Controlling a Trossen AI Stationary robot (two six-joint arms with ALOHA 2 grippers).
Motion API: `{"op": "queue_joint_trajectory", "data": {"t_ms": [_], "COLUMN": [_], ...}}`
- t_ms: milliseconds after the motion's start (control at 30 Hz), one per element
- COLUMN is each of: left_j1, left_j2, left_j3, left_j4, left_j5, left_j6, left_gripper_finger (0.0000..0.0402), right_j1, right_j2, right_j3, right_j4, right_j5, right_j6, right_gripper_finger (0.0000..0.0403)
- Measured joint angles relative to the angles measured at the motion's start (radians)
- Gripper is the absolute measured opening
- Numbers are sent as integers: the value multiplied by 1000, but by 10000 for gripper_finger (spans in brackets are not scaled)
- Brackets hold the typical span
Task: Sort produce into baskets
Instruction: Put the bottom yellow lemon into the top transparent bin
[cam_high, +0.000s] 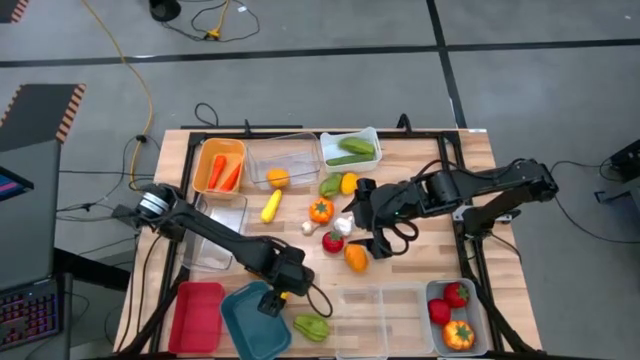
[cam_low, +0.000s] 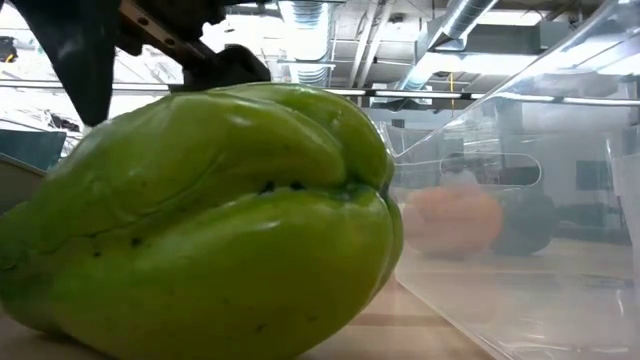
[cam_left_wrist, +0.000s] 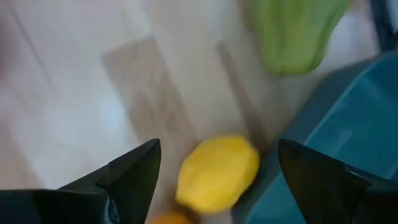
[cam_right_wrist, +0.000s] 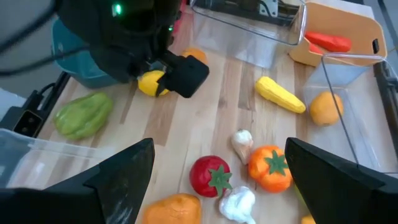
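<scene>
My left gripper (cam_high: 275, 296) hangs open, pointing down, at the far edge of the teal basket (cam_high: 252, 322). A yellow lemon (cam_left_wrist: 217, 174) lies between its fingers with a gap on each side; the right wrist view also shows this lemon (cam_right_wrist: 151, 83) beneath the gripper. A green pepper (cam_high: 312, 326) rests on the table just right of the teal basket and fills the low view (cam_low: 200, 230). My right gripper (cam_high: 378, 240) is open, raised above loose produce at mid-table: a red tomato (cam_right_wrist: 209, 175), garlic (cam_right_wrist: 238, 203) and an orange tomato (cam_right_wrist: 270, 167).
Along the far edge stand an orange basket (cam_high: 199, 170) with carrots, a clear basket (cam_high: 262, 165) with an orange, and a white basket (cam_high: 327, 152) with green produce. Near the front are a red basket (cam_high: 197, 315), a clear basket (cam_high: 385, 312) and a grey basket (cam_high: 436, 330) with tomatoes.
</scene>
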Motion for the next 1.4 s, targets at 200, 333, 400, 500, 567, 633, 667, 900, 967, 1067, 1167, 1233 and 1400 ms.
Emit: {"op": "queue_joint_trajectory", "data": {"t_ms": [200, 333, 400, 500, 567, 633, 667, 900, 967, 1067, 1167, 1233, 1400], "left_j1": [2, 1, 0, 0, 0, 0, -2, -26, -32, -35, -36, -35, -35], "left_j2": [41, 42, 42, 42, 42, 42, 42, 42, 46, 60, 75, 80, 100], "left_j3": [44, 33, 33, 33, 33, 33, 33, 33, 33, 32, 32, 32, 33], "left_j4": [-96, -119, -124, -122, -122, -122, -122, -122, -120, -116, -115, -118, -114], "left_j5": [-18, -23, -26, -52, -67, -68, -68, -67, -75, -91, -98, -101, -99], "left_j6": [61, 64, 64, 65, 70, 76, 75, 82, 93, 101, 100, 104, 121], "left_gripper_finger": [309, 309, 309, 309, 309, 309, 309, 309, 309, 309, 309, 309, 309], "right_j1": [9, 11, 11, 11, 11, 11, 11, 11, 11, 11, 11, 11, 11], "right_j2": [0, 0, 0, 0, 0, 0, 0, 0, 0, 0, 0, 0, 0], "right_j3": [0, 0, 0, 0, 0, 0, 0, 0, 0, 0, 0, 0, 0], "right_j4": [-12, -22, -31, -31, -32, -32, -32, -31, -31, -31, -30, -32, -31], "right_j5": [-2, -2, -2, -2, -3, -3, -3, -4, -4, -4, -4, -4, -4], "right_j6": [0, -1, -2, -3, -3, -3, -3, -3, -3, -3, -3, -2, -3], "right_gripper_finger": [387, 387, 387, 387, 387, 387, 387, 387, 387, 387, 387, 387, 387]}}
